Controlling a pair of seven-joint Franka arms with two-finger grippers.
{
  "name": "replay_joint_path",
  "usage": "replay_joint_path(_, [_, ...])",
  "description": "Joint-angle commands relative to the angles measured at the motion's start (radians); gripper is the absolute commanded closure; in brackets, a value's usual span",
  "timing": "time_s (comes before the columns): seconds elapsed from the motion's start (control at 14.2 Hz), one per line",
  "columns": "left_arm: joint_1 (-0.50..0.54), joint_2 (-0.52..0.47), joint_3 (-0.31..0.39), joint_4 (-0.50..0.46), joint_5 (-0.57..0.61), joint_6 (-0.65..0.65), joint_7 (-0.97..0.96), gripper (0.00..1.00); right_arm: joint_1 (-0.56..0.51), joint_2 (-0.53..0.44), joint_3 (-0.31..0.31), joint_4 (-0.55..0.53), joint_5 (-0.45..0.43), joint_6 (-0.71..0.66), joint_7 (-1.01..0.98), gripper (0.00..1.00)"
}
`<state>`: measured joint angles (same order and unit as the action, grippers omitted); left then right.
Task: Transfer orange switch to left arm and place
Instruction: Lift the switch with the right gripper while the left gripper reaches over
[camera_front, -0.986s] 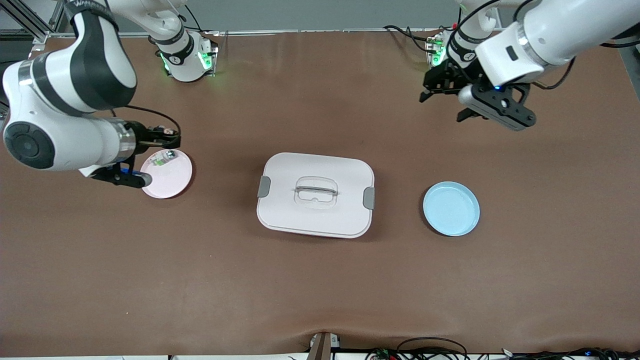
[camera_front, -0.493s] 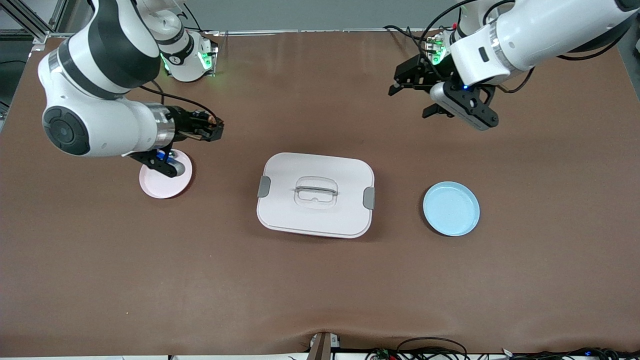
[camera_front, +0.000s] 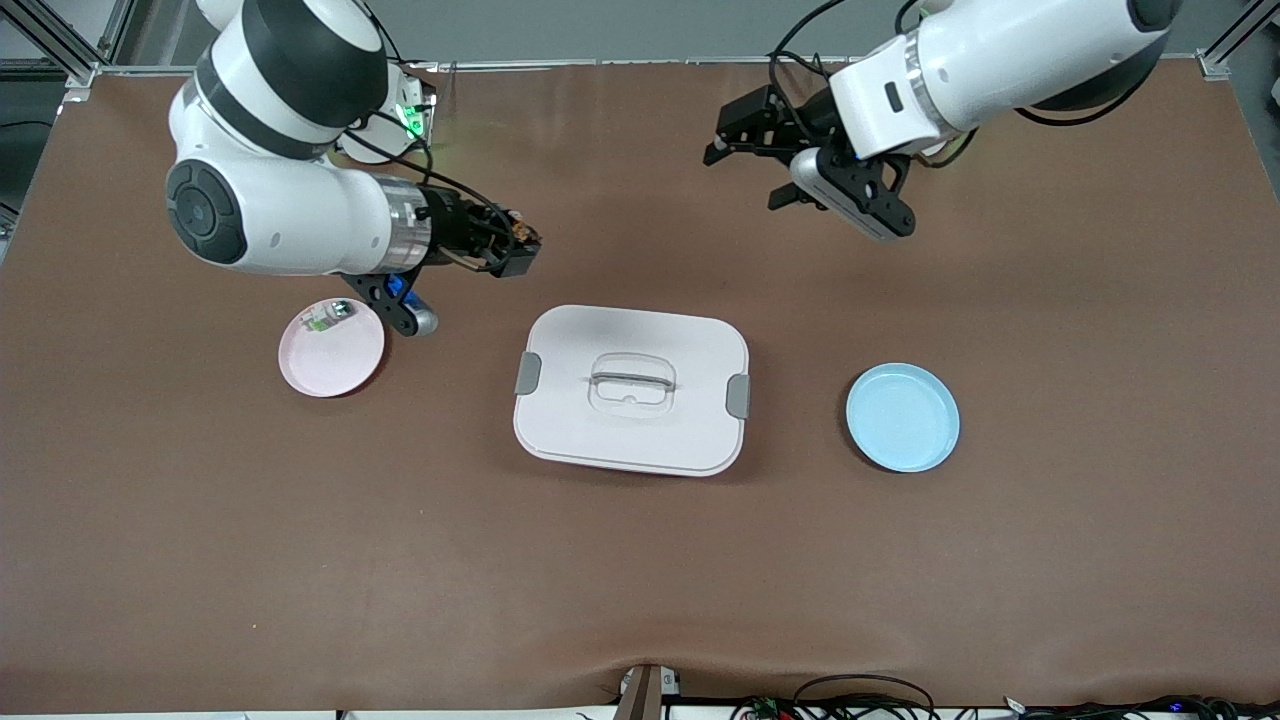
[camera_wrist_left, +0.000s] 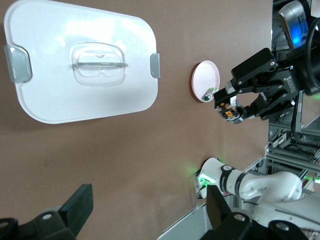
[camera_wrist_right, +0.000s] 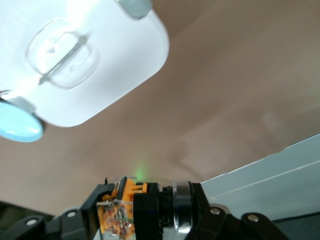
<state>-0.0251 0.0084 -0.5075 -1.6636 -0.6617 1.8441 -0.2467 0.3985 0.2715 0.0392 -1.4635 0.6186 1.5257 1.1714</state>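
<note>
Matt brown covering on the table (camera_front: 640, 560); smooth white plastic box (camera_front: 632, 440) with grey clips and a clear handle; glossy white arm shells, black matt grippers.

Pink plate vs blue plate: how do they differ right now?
The pink plate lies toward the right arm's end of the table; the blue plate lies toward the left arm's end, with the box between them. The pink plate carries a small green-and-clear part near its rim; the blue plate carries nothing. The blue plate sits slightly nearer the front camera than the pink plate. Both are round, shallow and flat on the table.
</note>
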Motion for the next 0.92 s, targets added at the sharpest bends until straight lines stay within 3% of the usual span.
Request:
replay_joint_path(0.0, [0.008,-0.033,-0.045,-0.047,-0.021,0.069,-0.120,0.00,0.032,0.020,-0.009,0.031,0.082,0.075,0.098,0.73])
replay_joint_path(0.28, [0.005,-0.031,-0.062,-0.068,-0.016,0.121,-0.146,0.00,0.109,0.032,-0.008,0.031,0.160,0.253,0.196,0.72])
replay_joint_path(0.56, [0.005,-0.022,-0.085,-0.102,-0.022,0.220,-0.164,0.00,0.166,0.057,-0.009,0.031,0.168,0.391,0.284,0.72])
replay_joint_path(0.85, [0.005,-0.024,-0.105,-0.131,-0.022,0.253,-0.164,0.10,0.232,0.090,-0.009,0.031,0.165,0.533,0.392,0.72])
